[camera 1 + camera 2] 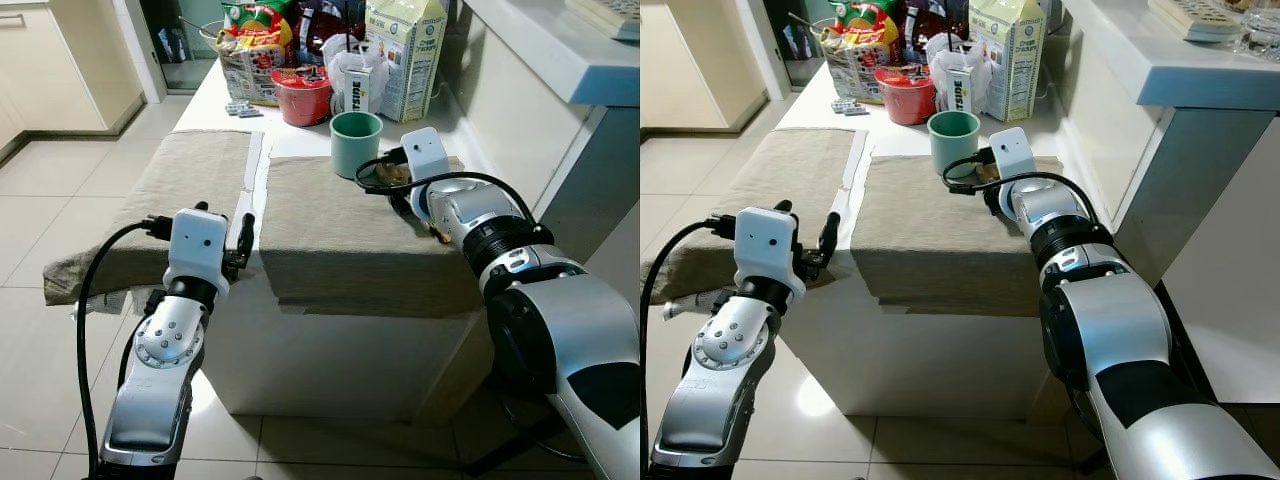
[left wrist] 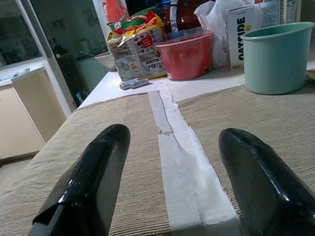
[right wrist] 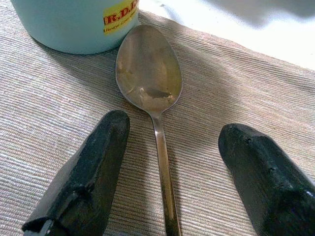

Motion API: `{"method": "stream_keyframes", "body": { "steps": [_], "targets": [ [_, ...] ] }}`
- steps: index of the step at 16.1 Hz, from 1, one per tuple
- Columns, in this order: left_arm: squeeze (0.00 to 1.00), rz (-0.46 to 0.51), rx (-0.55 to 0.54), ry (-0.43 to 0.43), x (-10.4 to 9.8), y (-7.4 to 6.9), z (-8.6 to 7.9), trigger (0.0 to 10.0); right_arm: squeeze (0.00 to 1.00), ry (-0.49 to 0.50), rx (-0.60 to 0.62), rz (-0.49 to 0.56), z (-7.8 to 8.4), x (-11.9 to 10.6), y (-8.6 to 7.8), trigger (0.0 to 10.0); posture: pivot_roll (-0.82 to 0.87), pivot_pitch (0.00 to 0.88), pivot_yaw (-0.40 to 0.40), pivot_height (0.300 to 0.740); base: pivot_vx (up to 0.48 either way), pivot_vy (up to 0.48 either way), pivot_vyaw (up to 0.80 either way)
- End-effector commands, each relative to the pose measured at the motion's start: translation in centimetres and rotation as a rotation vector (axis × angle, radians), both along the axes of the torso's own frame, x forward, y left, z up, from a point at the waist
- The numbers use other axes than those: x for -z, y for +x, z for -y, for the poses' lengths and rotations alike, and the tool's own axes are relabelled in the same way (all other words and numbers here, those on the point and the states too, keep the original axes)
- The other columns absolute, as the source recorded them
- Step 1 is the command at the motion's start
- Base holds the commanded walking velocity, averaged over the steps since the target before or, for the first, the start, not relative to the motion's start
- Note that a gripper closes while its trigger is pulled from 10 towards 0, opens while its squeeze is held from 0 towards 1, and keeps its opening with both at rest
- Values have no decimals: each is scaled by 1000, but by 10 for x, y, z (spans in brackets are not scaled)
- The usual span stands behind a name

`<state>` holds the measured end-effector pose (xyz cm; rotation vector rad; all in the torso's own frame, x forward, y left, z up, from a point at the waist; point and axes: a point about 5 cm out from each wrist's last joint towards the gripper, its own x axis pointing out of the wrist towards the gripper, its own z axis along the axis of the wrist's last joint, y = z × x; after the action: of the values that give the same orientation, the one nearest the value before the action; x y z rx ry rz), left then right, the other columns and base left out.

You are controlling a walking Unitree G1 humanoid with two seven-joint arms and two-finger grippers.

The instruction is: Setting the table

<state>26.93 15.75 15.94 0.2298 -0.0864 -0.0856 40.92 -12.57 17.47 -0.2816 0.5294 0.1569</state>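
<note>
Two beige mats lie side by side on the white table (image 1: 300, 375), with a bare white strip between them. Left mat (image 1: 170, 195) hangs over the table's near-left corner; right mat (image 1: 355, 235) drapes over the front edge.

Groceries crowd the far end of the table: milk carton (image 1: 408, 55), snack bag (image 1: 255, 50), red bowl (image 1: 302, 96), small oat-drink carton (image 1: 358, 88). A white counter (image 1: 545, 45) runs along the right. Floor is pale tile.

Left gripper (image 2: 170, 187) hovers at the near edge of the table, over the strip between the mats. Fingers are spread wide and empty; one finger (image 2: 88, 182) sits over the left mat, the other over the right mat's inner edge.

Right gripper (image 3: 170, 177) is low over the right mat's far right part, just beside the cup. Fingers are parted, grasping nothing, one on each side of the spoon's handle and not touching it as far as can be seen.

Cup (image 1: 356, 143), mint green, stands upright at the far edge of the right mat; yellow label visible in the right wrist view.

Spoon (image 3: 150, 83) lies flat on the right mat, bowl up, its tip just beside the cup's base, handle running back between the right gripper's fingers.
</note>
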Motion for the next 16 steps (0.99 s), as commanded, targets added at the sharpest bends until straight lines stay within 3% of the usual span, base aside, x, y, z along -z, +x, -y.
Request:
{"method": "stream_keyframes", "body": {
  "steps": [1, 9, 16],
  "targets": [
    [0, 12, -6, 4, -2, 3, 1, 10000, 0, 42, 16, -114, 0, 21, -9, 10000, -38, 0, 17, 740, 0, 0, 0],
    [0, 16, 2, 10, -1, 5, 2, 10000, 0, 270, 88, -171, -7, 26, -12, 10000, -44, 0, 12, 740, 0, 0, 0],
    [0, 21, 6, 21, -1, 4, 0, 10000, 0, 286, 108, -159, -9, 28, -13, 10000, -37, 0, 18, 740, 0, 0, 0]
  ]
}}
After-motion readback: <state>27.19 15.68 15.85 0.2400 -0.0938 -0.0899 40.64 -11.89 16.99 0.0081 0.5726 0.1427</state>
